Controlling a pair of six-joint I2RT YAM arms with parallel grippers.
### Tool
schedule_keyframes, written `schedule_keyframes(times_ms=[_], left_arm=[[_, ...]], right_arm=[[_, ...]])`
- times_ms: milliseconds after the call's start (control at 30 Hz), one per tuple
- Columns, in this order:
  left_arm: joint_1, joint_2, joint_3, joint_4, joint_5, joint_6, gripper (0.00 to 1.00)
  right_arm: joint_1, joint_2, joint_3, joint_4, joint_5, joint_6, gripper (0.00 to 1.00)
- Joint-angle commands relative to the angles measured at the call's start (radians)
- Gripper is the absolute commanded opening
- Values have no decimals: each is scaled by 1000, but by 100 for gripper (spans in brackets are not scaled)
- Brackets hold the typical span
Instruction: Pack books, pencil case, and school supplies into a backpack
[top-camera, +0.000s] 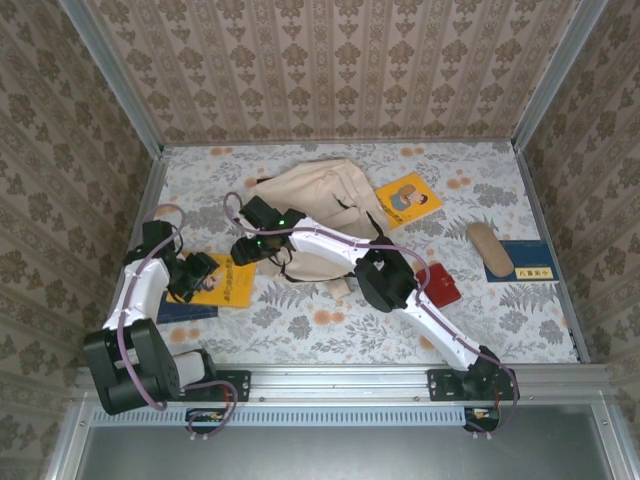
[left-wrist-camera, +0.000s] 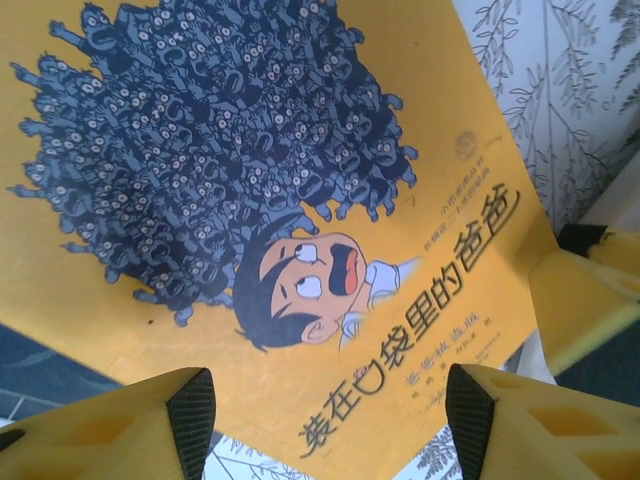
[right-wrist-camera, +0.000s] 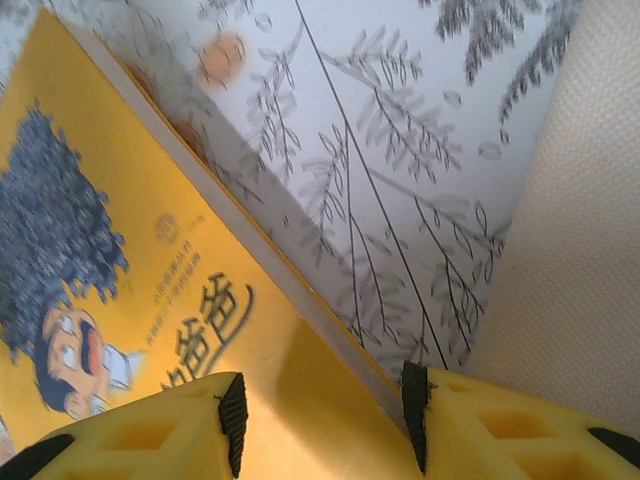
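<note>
Right end effector (right-wrist-camera: 322, 420) straddles yellow book (right-wrist-camera: 150, 300) — backpack (right-wrist-camera: 570, 250) just beside.

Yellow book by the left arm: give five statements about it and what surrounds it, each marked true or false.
1. The yellow book lies partly on a dark blue book. True.
2. The yellow book sits inside the backpack. False: it lies outside it, on the table.
3. The left gripper is open above the book's cover. True.
4. The right gripper is shut on the red pouch. False: it is open at the yellow book's edge, and the pouch lies apart from it, beside the right arm.
5. The cover shows a cartoon boy's face. True.
</note>
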Motion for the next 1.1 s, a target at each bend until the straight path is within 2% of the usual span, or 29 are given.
schedule_keyframes(times_ms=[0,200,267,367,433,533,567,700,833,1067], left_arm=[[0,39,-14,50,15,19,63],[-46,95,-23,101,29,19,58],[-81,124,-11,116,42,30,56],[-123,144,12,127,47,44,54],[-131,132,26,122,51,54,55],[-112,79,37,63,14,67,59],[-91,57,35,39,6,70,62],[-2,-32,0,-34,-27,53,70],[51,-82,-46,-50,-31,32,75],[53,-29,-85,18,25,10,76]], right_arm=[[34,-78,-138,-109,1,-43,48],[72,-255,-399,-25,15,-12,37],[79,-303,-465,3,14,5,30],[82,-350,-538,33,27,45,28],[80,-385,-580,55,58,75,29],[67,-439,-621,105,77,106,39],[62,-447,-623,123,77,110,45],[57,-393,-544,96,76,113,50],[58,-316,-451,63,78,127,50],[51,-204,-322,28,52,135,45]])
